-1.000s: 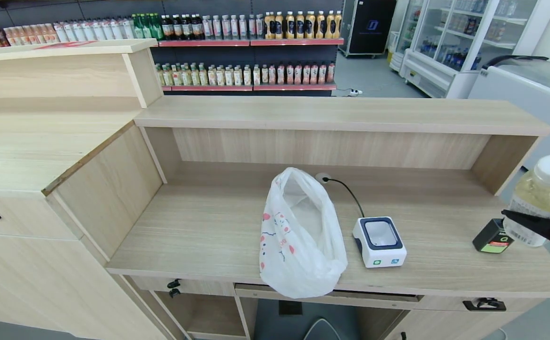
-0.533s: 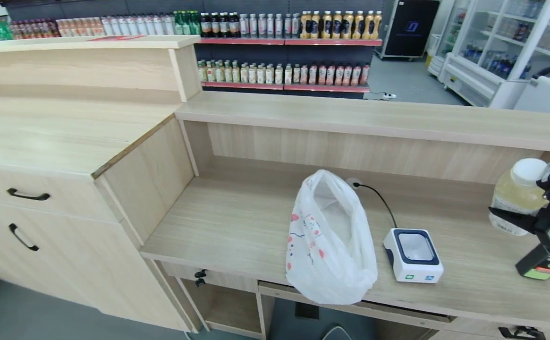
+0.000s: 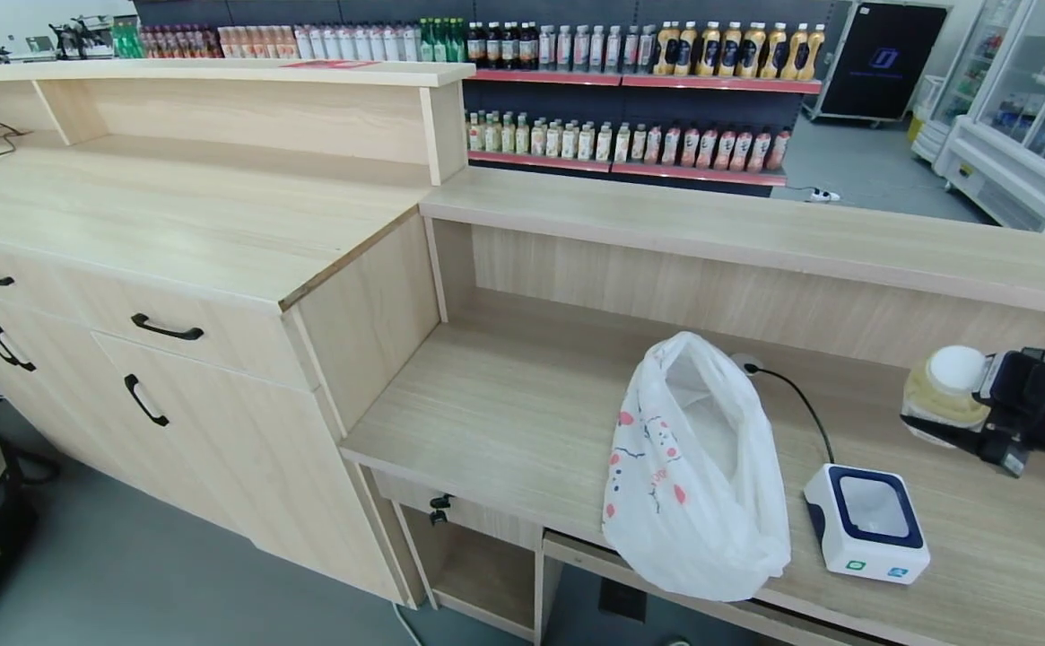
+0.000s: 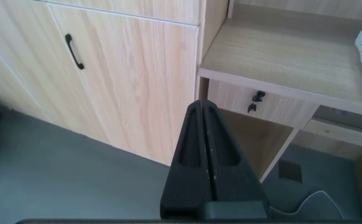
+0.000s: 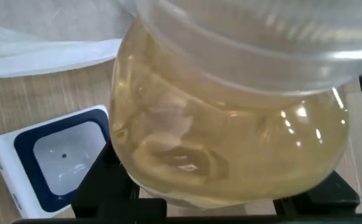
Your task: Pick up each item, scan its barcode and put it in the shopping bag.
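Head view, right edge: right tool (image 3: 970, 432) grips the bottle (image 3: 927, 404), now tipped over from upright, to the right of the scanner (image 3: 872, 520). Barcode scan looks next. Left tool (image 4: 206, 155) closed, empty.

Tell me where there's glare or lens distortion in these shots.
Right wrist view: small white highlights on the bottle, and a pale reflection in the scanner window. Head view: the wide lens slightly bows the counter edges, with even light and no hard shadows.
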